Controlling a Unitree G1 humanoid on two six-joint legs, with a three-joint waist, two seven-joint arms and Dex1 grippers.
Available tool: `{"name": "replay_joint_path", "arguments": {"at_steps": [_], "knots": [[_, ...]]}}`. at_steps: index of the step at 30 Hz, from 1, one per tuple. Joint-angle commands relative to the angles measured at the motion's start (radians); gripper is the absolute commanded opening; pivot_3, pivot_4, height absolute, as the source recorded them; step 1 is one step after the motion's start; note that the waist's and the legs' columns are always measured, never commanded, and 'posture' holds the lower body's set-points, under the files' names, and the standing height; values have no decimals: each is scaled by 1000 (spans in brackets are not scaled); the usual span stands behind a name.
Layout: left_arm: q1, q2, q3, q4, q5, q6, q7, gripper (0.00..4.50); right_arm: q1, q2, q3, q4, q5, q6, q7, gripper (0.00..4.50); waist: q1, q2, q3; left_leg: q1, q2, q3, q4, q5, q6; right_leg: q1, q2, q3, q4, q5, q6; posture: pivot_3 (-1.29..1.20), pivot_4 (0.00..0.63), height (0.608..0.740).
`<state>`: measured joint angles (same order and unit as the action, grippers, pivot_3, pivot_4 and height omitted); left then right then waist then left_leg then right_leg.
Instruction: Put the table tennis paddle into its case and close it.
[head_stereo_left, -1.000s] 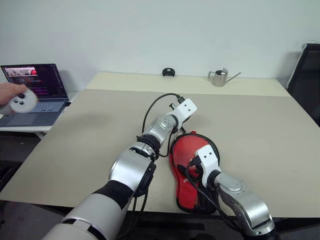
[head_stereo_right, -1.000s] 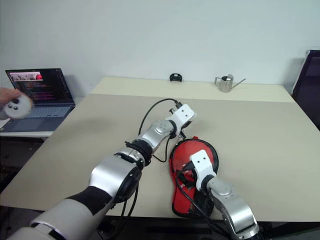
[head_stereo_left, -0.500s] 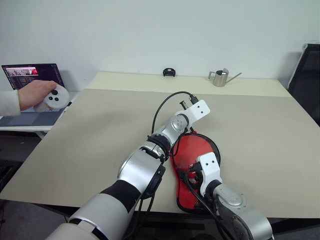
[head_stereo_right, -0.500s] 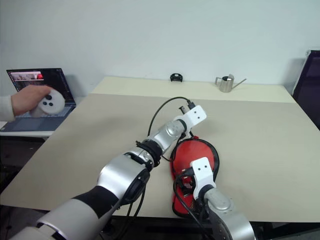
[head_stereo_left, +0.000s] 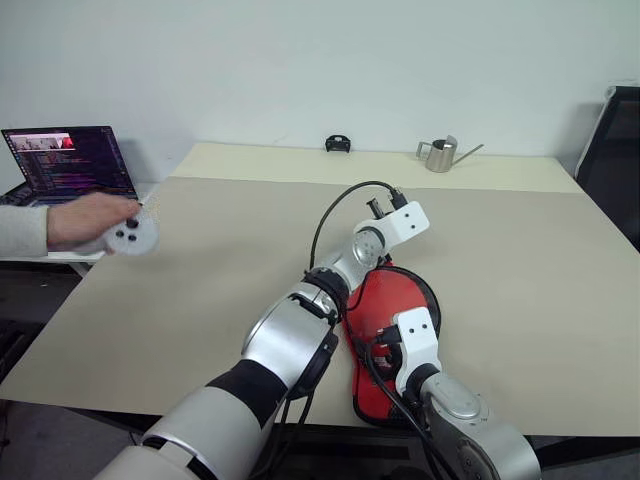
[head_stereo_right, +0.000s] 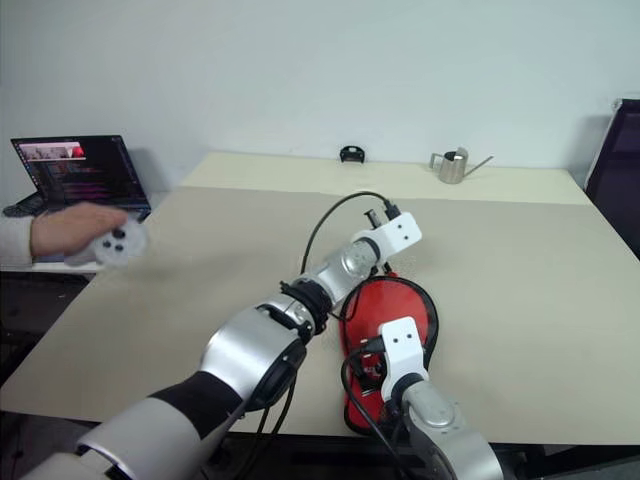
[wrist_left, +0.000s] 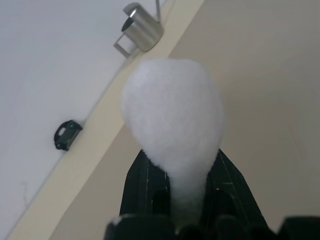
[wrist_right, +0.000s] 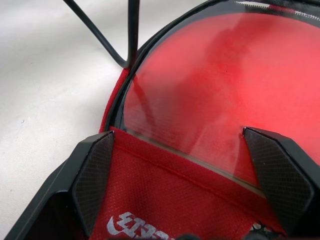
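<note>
The case (head_stereo_left: 362, 385) lies open on the table near its front edge, its black rim (wrist_right: 120, 102) around the table tennis paddle. The paddle's red face (wrist_right: 200, 85) lies inside it, and the handle end is hidden under the red mesh flap with a white logo (wrist_right: 160, 200). My right gripper (wrist_right: 180, 145) hovers open just above that flap, one finger on each side. My left gripper (wrist_left: 180, 155) is shut on the case's white pompom (wrist_left: 172, 107), held above the far end of the case (head_stereo_left: 405, 220).
A laptop (head_stereo_left: 70, 165) sits on a side table at the left. A person's hand holds a white controller (head_stereo_left: 130, 235) over the table's left edge. A metal watering can (head_stereo_left: 437, 155) and a small black object (head_stereo_left: 337, 144) stand at the far edge. A black chair (head_stereo_left: 615, 150) is at the right.
My left gripper has carried the pompom to the right. My right gripper has drawn back a little along the case. The person's hand with the controller has moved in over the table's left edge.
</note>
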<state>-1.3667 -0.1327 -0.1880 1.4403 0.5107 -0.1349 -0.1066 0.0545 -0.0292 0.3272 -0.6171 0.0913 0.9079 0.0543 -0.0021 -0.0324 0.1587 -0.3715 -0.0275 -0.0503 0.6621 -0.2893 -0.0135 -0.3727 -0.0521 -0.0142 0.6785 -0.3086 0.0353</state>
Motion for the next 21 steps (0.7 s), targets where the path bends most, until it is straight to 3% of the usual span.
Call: {"name": "replay_joint_path", "arguments": {"at_steps": [1, 6, 17, 18, 21], "knots": [[-2, -49, 0, -45, -18, 3, -103, 306, 58, 1, 29, 129, 22, 111, 10, 4500, -1, 0, 0, 0, 0, 0, 0, 0, 0, 0, 0, 0, 0, 0, 0, 0, 150, 740], [43, -59, 48, -46, -75, 80, -221, 306, 21, 38, 1, 161, 26, 100, 6, 4500, -16, 0, -1, 3, 1, 1, -1, 0, 0, 1, 1, 1, 1, 0, 0, 0, 150, 740], [18, -17, 125, -56, -147, 90, -245, 4233, -39, 28, -3, 224, 27, 82, 39, 4500, -30, 0, -2, 7, 1, 0, -1, 0, 0, 4, 1, 1, 2, -2, 4, 0, 150, 740], [11, -9, 140, -58, -160, 87, -245, 4458, -50, 24, -6, 233, 28, 78, 44, 4500, -30, 0, -2, 7, 1, 0, -1, 0, 0, 4, 1, 1, 2, -2, 4, 0, 150, 740], [-5, 23, 182, -63, -199, 82, -238, 4458, -79, 14, -18, 260, 27, 68, 62, 4500, -31, 0, -2, 7, 1, 1, -1, 0, 0, 4, 1, 1, 2, -2, 4, 0, 150, 740]]}}
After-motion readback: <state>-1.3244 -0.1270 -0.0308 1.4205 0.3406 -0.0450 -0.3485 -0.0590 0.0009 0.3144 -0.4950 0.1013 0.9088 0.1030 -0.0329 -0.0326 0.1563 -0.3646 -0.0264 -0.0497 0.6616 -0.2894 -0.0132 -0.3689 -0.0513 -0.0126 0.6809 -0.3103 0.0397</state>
